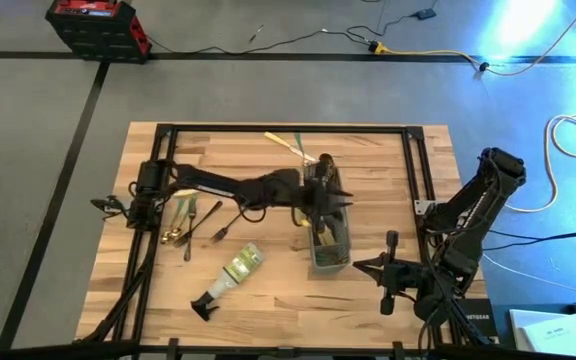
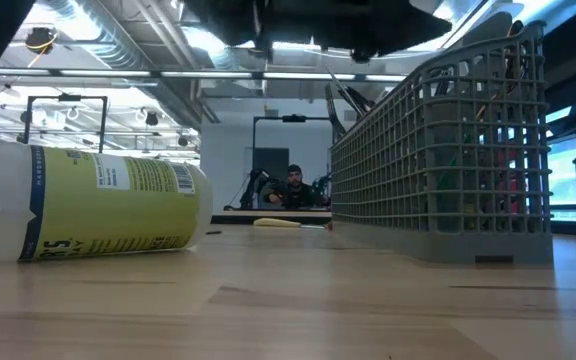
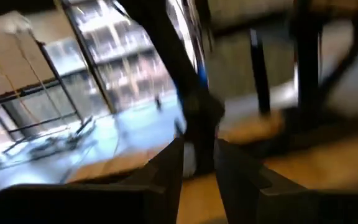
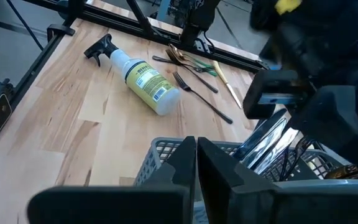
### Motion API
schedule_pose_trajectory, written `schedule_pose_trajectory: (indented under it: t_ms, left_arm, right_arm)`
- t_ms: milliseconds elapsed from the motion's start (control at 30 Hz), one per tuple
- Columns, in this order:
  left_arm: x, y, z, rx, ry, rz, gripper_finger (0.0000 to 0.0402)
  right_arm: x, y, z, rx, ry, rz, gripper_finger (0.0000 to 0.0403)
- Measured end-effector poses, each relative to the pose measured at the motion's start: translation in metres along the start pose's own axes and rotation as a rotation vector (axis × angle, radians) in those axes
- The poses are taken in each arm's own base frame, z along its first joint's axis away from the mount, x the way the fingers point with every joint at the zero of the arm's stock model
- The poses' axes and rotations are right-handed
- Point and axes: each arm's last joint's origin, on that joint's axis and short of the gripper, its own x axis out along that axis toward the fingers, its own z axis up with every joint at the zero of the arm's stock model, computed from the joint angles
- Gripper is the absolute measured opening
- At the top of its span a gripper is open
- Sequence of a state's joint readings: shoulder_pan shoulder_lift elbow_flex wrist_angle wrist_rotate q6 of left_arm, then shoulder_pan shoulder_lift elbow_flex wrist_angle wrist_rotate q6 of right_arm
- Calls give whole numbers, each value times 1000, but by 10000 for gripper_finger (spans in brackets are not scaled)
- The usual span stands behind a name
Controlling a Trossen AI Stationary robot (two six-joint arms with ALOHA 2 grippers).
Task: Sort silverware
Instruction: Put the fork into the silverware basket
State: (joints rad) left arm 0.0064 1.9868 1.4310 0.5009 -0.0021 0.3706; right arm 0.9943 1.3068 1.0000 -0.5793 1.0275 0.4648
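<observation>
Left claw (image 1: 330, 192) over mesh caddy (image 1: 330, 243), fingers slightly apart, empty. Right claw (image 1: 386, 272) pressed together beside caddy. Loose silverware (image 1: 196, 218) on worktop (image 1: 268, 290).

the left gripper (image 1: 320, 200) held nothing over the caddy (image 1: 330, 250); its wrist picture was smeared. the spray bottle (image 2: 78, 205) ran off the low view's edge.
</observation>
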Motion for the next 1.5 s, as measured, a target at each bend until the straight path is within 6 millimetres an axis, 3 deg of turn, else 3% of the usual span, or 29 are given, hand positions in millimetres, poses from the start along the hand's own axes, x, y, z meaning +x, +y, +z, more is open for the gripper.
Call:
schedule_pose_trajectory:
  t_ms: [167, 333, 567, 1033, 1500]
  left_arm:
    - [-3, -17, 20, 284, 238, -49, 75]
    - [-10, -36, 35, 395, 322, 25, 75]
    - [-13, -60, 29, 344, 406, 2, 75]
    - [-9, -45, 16, 39, 425, 58, 79]
    - [-7, -46, 10, -69, 439, 33, 239]
  right_arm:
    - [0, 0, -1, -4, 4, -1, 0]
    - [0, 0, -2, 1, 15, 8, 0]
    - [0, 0, -2, 6, 21, 11, 0]
    - [0, 0, -2, 6, 21, 11, 0]
    - [0, 0, -2, 9, 32, 34, 0]
